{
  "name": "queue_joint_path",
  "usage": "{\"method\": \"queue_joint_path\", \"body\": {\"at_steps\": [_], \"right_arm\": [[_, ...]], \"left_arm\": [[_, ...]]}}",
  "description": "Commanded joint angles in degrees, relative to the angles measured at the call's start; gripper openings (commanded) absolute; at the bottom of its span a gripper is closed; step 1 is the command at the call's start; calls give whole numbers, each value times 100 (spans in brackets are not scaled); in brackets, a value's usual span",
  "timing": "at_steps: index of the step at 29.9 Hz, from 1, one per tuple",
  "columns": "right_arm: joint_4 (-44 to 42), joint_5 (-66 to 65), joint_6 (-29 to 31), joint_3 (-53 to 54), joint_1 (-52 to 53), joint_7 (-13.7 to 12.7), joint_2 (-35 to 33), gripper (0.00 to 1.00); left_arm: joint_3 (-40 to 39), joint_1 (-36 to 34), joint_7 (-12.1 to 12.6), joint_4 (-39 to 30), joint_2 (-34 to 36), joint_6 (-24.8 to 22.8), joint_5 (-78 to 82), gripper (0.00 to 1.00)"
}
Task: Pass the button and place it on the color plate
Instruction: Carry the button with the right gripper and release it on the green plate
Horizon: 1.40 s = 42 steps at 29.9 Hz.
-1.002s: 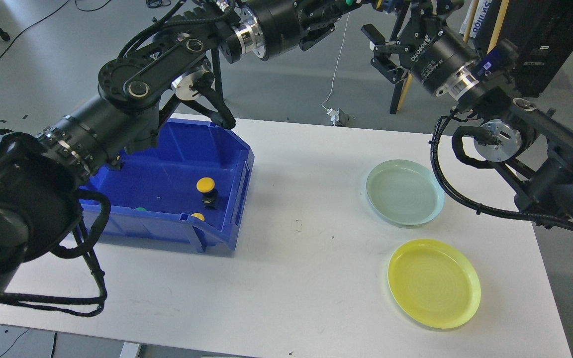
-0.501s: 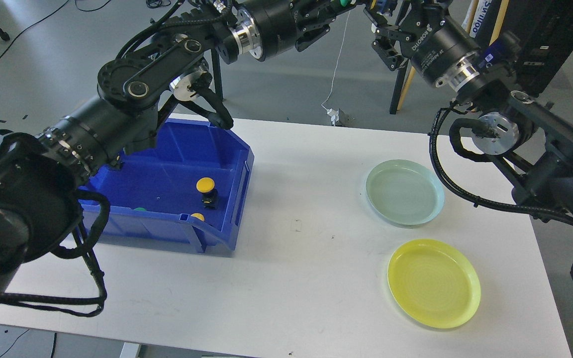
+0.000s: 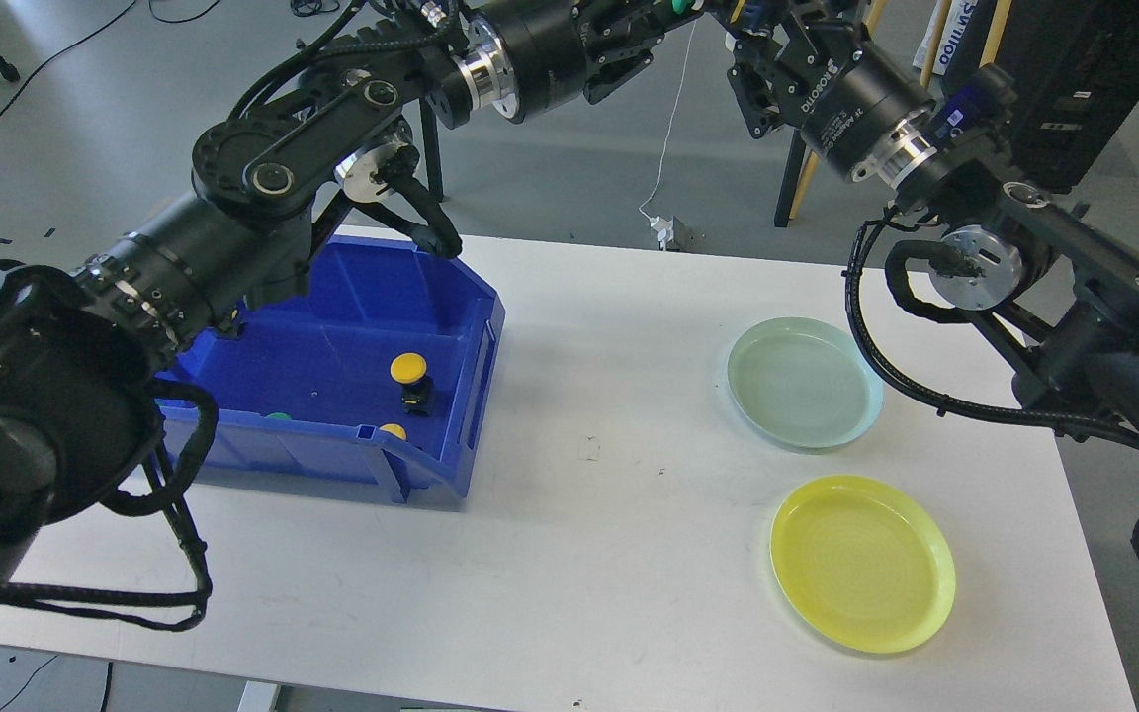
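My left gripper (image 3: 673, 12) is raised high at the view's top edge and is shut on a small green button (image 3: 679, 5), of which only a sliver shows. My right gripper (image 3: 740, 44) is also raised, just right of it, with its jaws apart and facing the button; its tips are partly cut off by the top edge. A pale green plate (image 3: 804, 384) and a yellow plate (image 3: 862, 564) lie empty on the right of the white table (image 3: 609, 534).
A blue bin (image 3: 431, 465) stands on the table's left, under my left arm. It holds a yellow button (image 3: 409, 368) on a black base, another yellow one (image 3: 393, 431) and a green one (image 3: 279, 416). Chair legs and cables lie beyond the far edge.
My right gripper has moved to the left, closing in on the left gripper and the green button. The left gripper has shifted slightly left.
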Motion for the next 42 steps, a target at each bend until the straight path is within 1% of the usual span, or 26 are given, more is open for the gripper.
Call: {"method": "queue_joint_path", "body": {"at_steps": [1,3,4,5,6,7,8,10,12,14,19,24,28,30,32,36,38,42], "right_arm": [[-1,-11,0,-10,3,-7,1,13],[-1,-46,0,-10,37,2,1,12],[-9,-46,0,-10,38,2,-8,12],[-18,-46,0,-10,46,2,-8,12],[-53,-46,0,-10,46,2,-8,12],[-71,-46,0,-2,46,10,-17,12],[-71,-46,0,-10,46,11,-25,12],[-80,-46,0,-2,55,11,-43,12],[-80,-55,0,-10,64,2,-61,12],[-115,-55,0,-2,64,-7,-61,12],[-290,-55,-8,7,117,-51,-131,12],[-484,-64,-8,-80,-6,-209,-727,13],[-458,-55,-8,-869,-436,-218,-1229,13],[-484,-55,-8,-1309,-585,-218,-1300,13],[-510,-55,-52,-1704,-761,-218,-1309,14],[-922,-55,-105,-2215,-964,-200,-1230,15],[-1133,-55,-114,-2313,-1113,-183,-1168,17],[-1914,-64,-79,-2654,-1228,-192,-660,21]], "left_arm": [[-2,-2,-3,-3,-3,0,-6,23],[-2,-2,-3,-3,6,0,-6,25],[-2,-2,-3,-3,6,0,2,29],[7,7,6,-3,-3,0,3,44],[-2,7,6,6,-3,0,3,60],[-11,7,6,58,-3,0,3,81],[-2,7,15,111,-11,0,3,83],[24,-2,15,172,-3,0,11,90],[59,-2,15,173,15,0,38,95],[68,-2,6,173,32,0,38,98],[95,-28,-12,164,111,0,73,99],[121,33,-38,103,620,0,327,99],[86,42,-126,76,1095,0,433,99],[42,33,-257,76,1236,0,433,99],[7,16,-371,76,1315,0,433,99],[-63,-20,-433,76,1342,0,407,99],[-99,-37,-434,76,1342,0,416,99],[-99,-46,-434,76,1316,0,416,99]]}}
